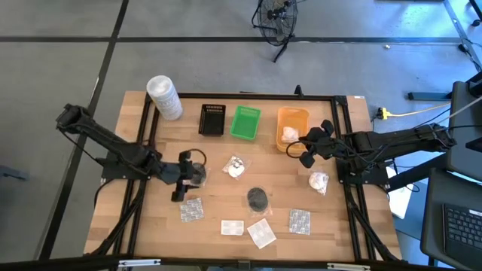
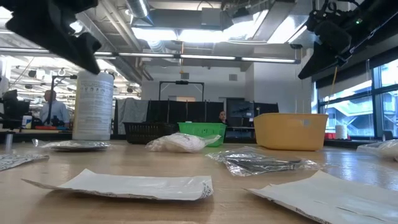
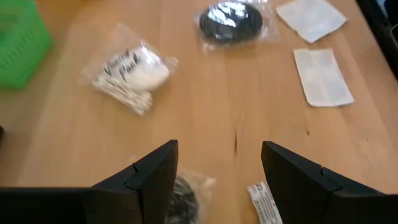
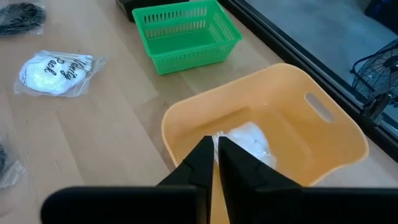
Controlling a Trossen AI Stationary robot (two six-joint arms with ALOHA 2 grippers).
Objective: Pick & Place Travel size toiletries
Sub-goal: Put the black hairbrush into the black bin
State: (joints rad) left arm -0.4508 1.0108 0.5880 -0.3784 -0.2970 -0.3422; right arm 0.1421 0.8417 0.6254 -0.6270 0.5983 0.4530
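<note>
Progress is early: one white bundle (image 4: 249, 140) lies in the orange tray (image 1: 292, 124); the green tray (image 1: 245, 123) and black tray (image 1: 212, 119) look empty, and roughly eight toiletries stay on the table (image 1: 354, 218). The right gripper (image 1: 307, 145), fingers pressed together and holding nothing, hangs over that tray's near rim above the bundle. The left gripper (image 1: 183, 178), fingers spread, hovers over a black pad (image 3: 182, 198) directly beneath; the swab pack (image 1: 236, 166) lies nearby.

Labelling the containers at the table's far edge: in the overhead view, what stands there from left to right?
White tub → black tray → green tray → orange tray, holding a white bundle.
</note>
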